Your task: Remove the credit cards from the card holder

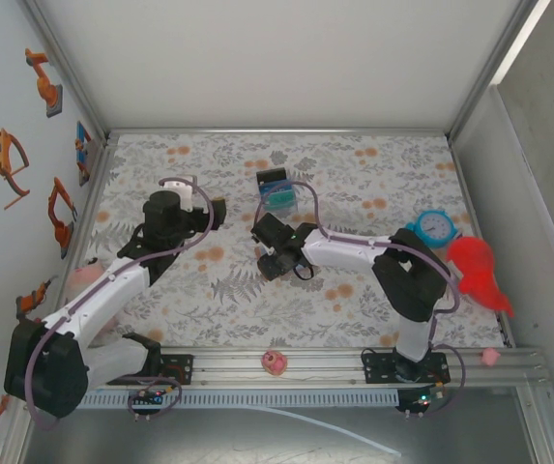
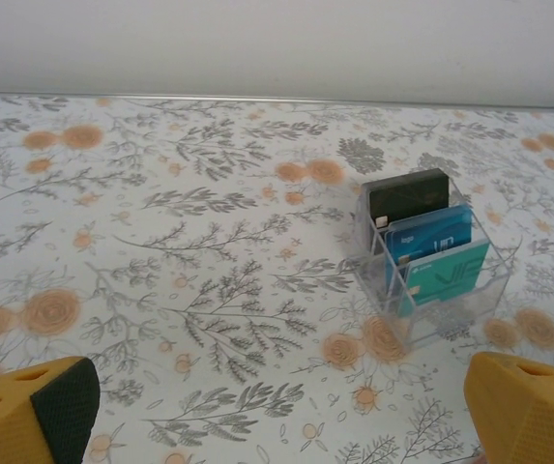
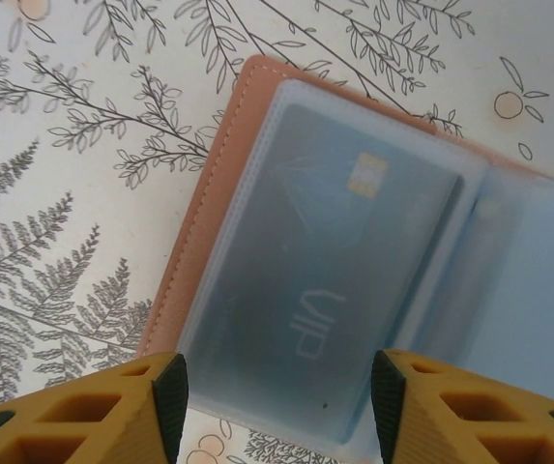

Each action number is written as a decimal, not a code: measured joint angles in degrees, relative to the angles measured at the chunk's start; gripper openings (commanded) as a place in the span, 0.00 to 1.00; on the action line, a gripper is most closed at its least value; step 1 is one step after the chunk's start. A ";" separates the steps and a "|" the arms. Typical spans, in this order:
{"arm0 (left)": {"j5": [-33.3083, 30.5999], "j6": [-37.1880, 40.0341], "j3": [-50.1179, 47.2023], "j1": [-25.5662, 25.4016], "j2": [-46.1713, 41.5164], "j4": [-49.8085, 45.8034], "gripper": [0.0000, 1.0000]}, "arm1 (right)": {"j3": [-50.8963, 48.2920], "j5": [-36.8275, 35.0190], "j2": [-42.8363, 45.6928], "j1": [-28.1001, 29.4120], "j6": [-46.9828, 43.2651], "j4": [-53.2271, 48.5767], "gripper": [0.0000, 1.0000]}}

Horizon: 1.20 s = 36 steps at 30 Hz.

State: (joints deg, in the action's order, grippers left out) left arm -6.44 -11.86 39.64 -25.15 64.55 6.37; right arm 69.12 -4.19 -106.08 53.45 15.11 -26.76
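The card holder (image 3: 191, 242) lies open on the floral table, its tan-pink leather edge framing clear sleeves. A blue-grey credit card (image 3: 335, 280) with a gold chip and "VIP" lettering sits inside the left sleeve. My right gripper (image 3: 278, 406) hovers open just above the sleeve's near end, one fingertip to each side, gripping nothing. From above, the right gripper (image 1: 269, 253) covers the holder at the table's middle. My left gripper (image 2: 291, 411) is wide open and empty, high over bare table; in the top view the left gripper (image 1: 217, 213) sits left of the right one.
A small clear box (image 2: 426, 253) holding black, blue and teal cards stands upright ahead-right of the left gripper; seen from above the box (image 1: 277, 191) is behind the right gripper. A teal clock (image 1: 436, 225) and a red object (image 1: 480, 271) lie far right.
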 measured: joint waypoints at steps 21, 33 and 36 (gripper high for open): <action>-1.86 -1.44 -0.02 -0.02 1.57 -4.22 0.97 | 0.76 2.05 -2.78 -0.31 0.15 0.70 0.54; -1.22 -1.42 -0.02 -0.37 1.20 -4.39 0.97 | -1.77 5.73 -1.97 -3.19 1.95 4.57 0.42; -1.22 -1.40 0.00 -0.37 0.98 -4.72 0.97 | -2.67 6.47 -1.44 -4.04 2.67 5.57 0.32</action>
State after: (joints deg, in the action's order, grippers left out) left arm -7.66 -13.26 39.64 -25.52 65.54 1.65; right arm 66.46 2.28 -107.53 49.41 17.78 -21.19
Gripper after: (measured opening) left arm 0.968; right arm 0.380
